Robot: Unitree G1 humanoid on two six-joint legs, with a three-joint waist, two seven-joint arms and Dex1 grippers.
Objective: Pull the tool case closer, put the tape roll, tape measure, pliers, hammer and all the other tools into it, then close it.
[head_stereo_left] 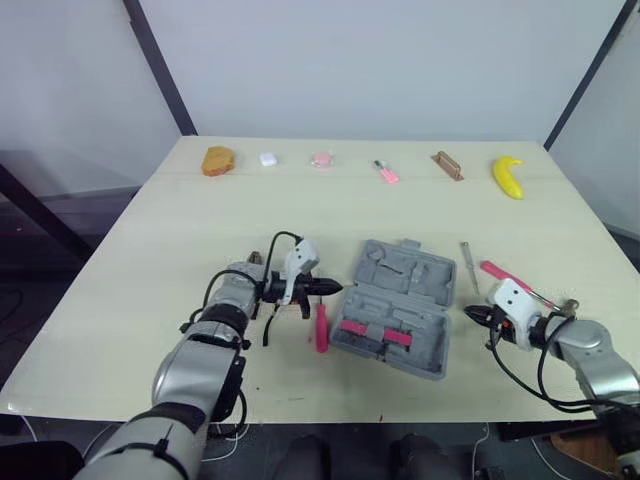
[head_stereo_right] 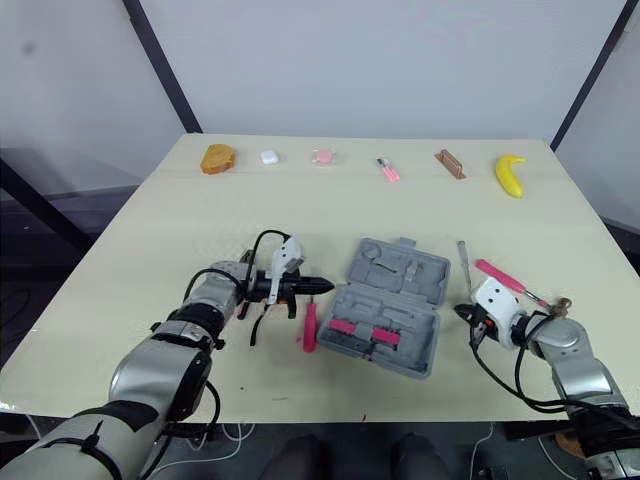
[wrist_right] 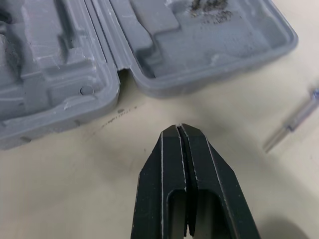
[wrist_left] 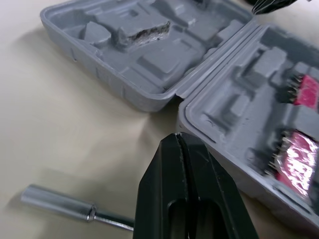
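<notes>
Tool case [head_stereo_left: 397,298] lies open between left gripper [head_stereo_left: 337,288] and right gripper [head_stereo_left: 469,314], both closed, empty.

A pale beige flat table [head_stereo_left: 150,260] is sitting against plain white walls [head_stereo_left: 350,60]. Couple of slanted black poles [head_stereo_left: 160,65] are running up both corners, light's falling pretty evenly.

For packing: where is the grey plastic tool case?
In the head views, the grey plastic tool case lies open between the left gripper and right gripper.
</notes>
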